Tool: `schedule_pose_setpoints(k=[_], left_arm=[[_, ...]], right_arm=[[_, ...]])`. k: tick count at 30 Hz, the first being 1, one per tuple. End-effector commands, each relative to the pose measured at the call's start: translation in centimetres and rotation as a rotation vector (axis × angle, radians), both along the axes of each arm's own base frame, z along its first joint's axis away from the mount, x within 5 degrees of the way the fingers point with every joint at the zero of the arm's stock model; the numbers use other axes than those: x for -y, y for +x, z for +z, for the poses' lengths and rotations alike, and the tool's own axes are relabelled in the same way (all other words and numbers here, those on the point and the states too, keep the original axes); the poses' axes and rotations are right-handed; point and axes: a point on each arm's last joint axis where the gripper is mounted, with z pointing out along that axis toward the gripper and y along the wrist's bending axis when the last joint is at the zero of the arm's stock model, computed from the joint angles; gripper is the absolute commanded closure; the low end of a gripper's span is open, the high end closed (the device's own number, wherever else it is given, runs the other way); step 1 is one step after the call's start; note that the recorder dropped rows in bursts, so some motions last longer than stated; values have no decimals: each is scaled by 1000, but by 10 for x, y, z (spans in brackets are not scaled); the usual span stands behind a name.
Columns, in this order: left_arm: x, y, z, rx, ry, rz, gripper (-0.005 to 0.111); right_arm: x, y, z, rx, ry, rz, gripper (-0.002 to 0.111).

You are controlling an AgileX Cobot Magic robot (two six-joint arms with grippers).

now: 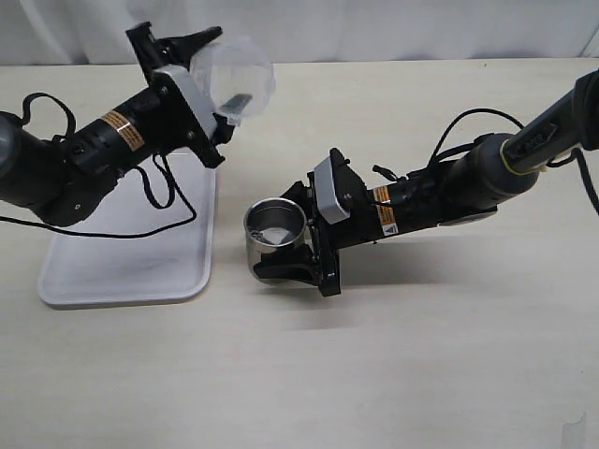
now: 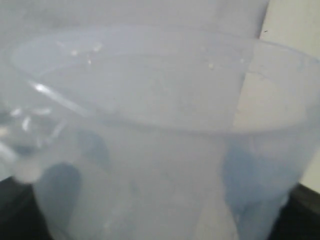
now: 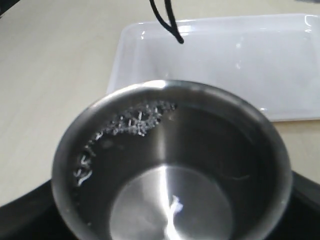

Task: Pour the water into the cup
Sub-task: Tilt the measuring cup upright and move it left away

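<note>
- On the pale table (image 1: 449,374), a white tray (image 1: 122,267) lies at the left.
- Above the tray's far right corner, the left gripper (image 1: 225,70) is clamped on a translucent beaker (image 1: 241,64), raised and tilted.
- Just right of the tray, the right gripper (image 1: 292,236) is closed around the steel cup (image 1: 270,251), low over the table.
- Inside the cup, water (image 3: 170,212) forms a small shiny pool, with droplets on the wall.

Both arms (image 1: 103,140) are matte black, with black fingers (image 1: 285,271) and loose black cables (image 3: 167,17). Each wrist carries a pale grey camera block (image 1: 329,192) and an orange label (image 1: 123,131); the right arm (image 1: 449,182) has a yellow-green ring (image 1: 511,159).
</note>
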Motion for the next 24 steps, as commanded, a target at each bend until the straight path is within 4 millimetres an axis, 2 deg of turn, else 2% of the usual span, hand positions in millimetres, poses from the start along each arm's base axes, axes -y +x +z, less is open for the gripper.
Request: schedule_pose_setpoints(k=[1, 7, 12, 18, 21, 24], left_arm=[[-19, 12, 10, -114, -310, 215, 107], [-54, 22, 10, -159, -544, 523, 107], [-103, 32, 7, -244, -821, 616, 107], [-158, 36, -3, -328, -941, 771, 107], [-176, 35, -7, -380, -1051, 803, 107], [-183, 39, -4, -394, -1058, 757, 107]], right_arm=[[-1, 2, 5, 8, 19, -9, 104], [-1, 2, 5, 8, 19, -9, 104], [-1, 2, 5, 8, 19, -9, 104], [-1, 2, 5, 8, 19, -9, 104], [-1, 2, 5, 8, 19, -9, 104], [-1, 2, 5, 8, 19, -9, 104]])
